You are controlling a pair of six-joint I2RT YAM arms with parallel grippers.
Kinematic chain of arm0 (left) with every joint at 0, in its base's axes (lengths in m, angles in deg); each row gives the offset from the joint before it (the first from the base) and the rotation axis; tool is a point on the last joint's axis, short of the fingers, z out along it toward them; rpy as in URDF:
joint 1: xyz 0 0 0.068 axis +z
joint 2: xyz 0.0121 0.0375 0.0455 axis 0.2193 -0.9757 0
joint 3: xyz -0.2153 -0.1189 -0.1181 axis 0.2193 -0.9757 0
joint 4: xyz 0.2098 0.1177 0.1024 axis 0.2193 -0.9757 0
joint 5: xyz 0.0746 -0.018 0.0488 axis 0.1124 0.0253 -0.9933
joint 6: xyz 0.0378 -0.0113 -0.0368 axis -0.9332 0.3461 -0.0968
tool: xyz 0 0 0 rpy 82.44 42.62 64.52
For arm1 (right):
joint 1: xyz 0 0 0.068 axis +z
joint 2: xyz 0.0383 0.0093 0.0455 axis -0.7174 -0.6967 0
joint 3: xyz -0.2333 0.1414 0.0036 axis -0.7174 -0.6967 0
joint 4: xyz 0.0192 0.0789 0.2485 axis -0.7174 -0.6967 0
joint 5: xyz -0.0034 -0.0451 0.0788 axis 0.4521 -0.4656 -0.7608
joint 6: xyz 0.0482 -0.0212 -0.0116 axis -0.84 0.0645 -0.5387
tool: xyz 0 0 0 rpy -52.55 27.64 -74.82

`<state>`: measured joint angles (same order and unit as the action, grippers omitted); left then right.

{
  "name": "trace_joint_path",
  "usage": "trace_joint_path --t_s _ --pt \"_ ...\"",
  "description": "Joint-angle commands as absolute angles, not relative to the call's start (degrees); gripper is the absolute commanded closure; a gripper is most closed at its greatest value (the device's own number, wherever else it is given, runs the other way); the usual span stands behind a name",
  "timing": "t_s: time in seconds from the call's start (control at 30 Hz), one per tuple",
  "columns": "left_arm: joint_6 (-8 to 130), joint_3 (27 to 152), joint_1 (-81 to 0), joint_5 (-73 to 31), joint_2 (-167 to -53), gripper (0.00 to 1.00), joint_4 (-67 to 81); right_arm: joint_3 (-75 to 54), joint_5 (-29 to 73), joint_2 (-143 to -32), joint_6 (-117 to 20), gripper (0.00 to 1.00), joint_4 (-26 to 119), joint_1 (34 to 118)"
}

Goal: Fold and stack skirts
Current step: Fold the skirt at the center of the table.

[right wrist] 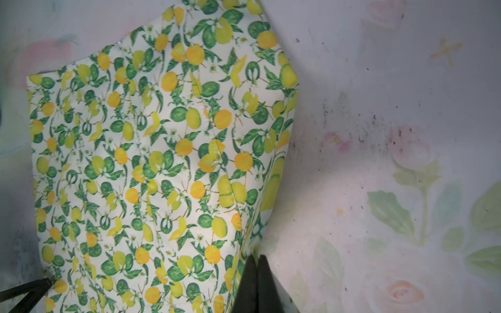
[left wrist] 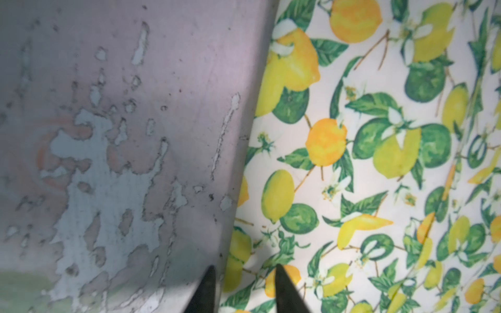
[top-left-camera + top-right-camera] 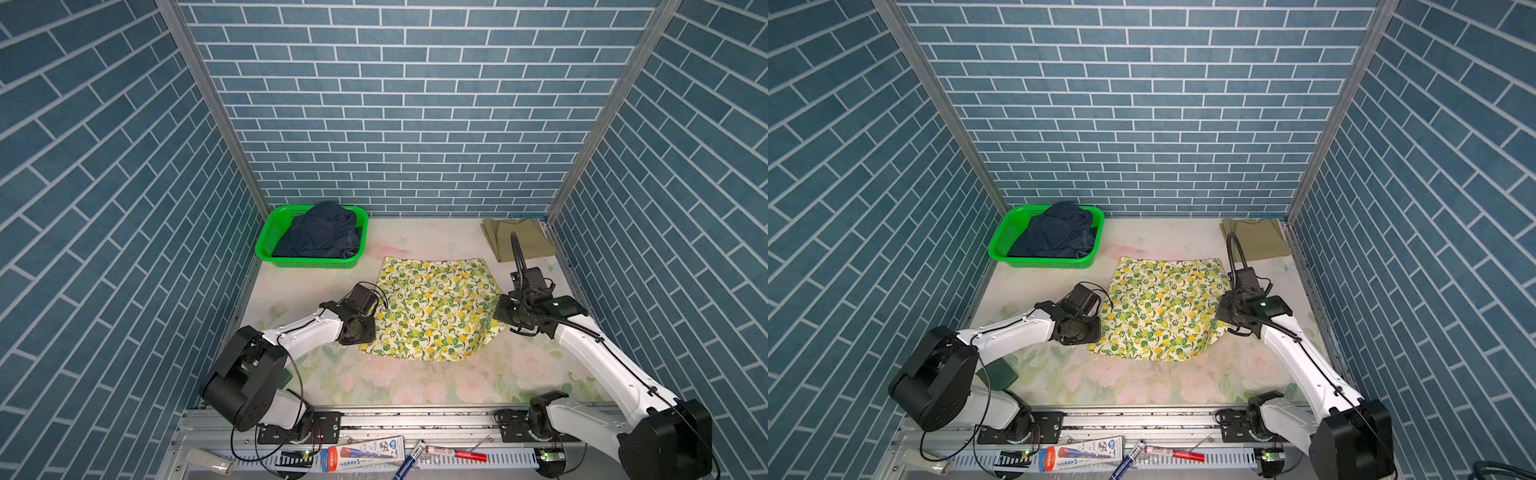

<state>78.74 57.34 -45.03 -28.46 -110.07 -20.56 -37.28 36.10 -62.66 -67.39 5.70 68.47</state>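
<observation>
Two end effectors bracketing cream lemon-and-leaf-print cloth skirt (image 3: 436, 307), lying mid floral worktop (image 3: 415, 386), hem toward robot | left end effector (image 2: 242, 287) sitting narrow astride left edge, not clamping | right end effector (image 1: 257, 281) pinching right edge, tenting it | fold probably going sideways

Lemon-print skirt (image 3: 436, 309): cream w/ yellow lemons & green leaves, is spread mid-table (image 3: 307, 291), narrower end toward back wall, wider end toward front. Its right-side edge is seen lifted & puckered.

Navy denim skirt (image 3: 322, 232): dark, is piled crumpled in green basket (image 3: 266, 245), back left.

Olive-khaki skirt (image 3: 519, 241): plain, is laid flat at back right corner, apart from the lemon one.
</observation>
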Motion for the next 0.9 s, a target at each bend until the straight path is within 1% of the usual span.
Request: trace_joint_path --t_s 0.0,0.1,0.37,0.5,0.67,0.83,0.87 --pt "78.7 55.1 -44.7 -27.9 -110.8 0.87 -18.9 -31.6 39.1 -65.1 -70.5 1.0 4.0 73.1" --pt "79.4 54.3 -44.8 -28.0 -110.5 1.0 -18.2 -27.1 39.1 -69.5 -71.7 1.0 5.6 78.0" --pt "80.1 51.7 -44.6 -28.2 -109.1 1.0 -16.6 -12.8 39.4 -86.1 -76.9 1.0 12.6 93.0" --pt "80.1 50.5 -44.0 -28.4 -107.8 1.0 -16.6 -7.5 39.6 -92.3 -80.7 1.0 16.0 99.4" --pt "80.2 49.1 -43.2 -28.4 -105.4 1.0 -16.5 -6.0 38.1 -95.6 -85.8 1.0 21.3 105.2" --pt "80.8 47.7 -43.2 -28.5 -103.3 1.0 -16.2 -8.6 36.1 -94.1 -86.7 1.0 24.5 105.5" --pt "80.8 47.5 -43.1 -28.5 -103.1 1.0 -16.2 -8.7 35.6 -93.7 -86.7 0.96 24.5 105.4"
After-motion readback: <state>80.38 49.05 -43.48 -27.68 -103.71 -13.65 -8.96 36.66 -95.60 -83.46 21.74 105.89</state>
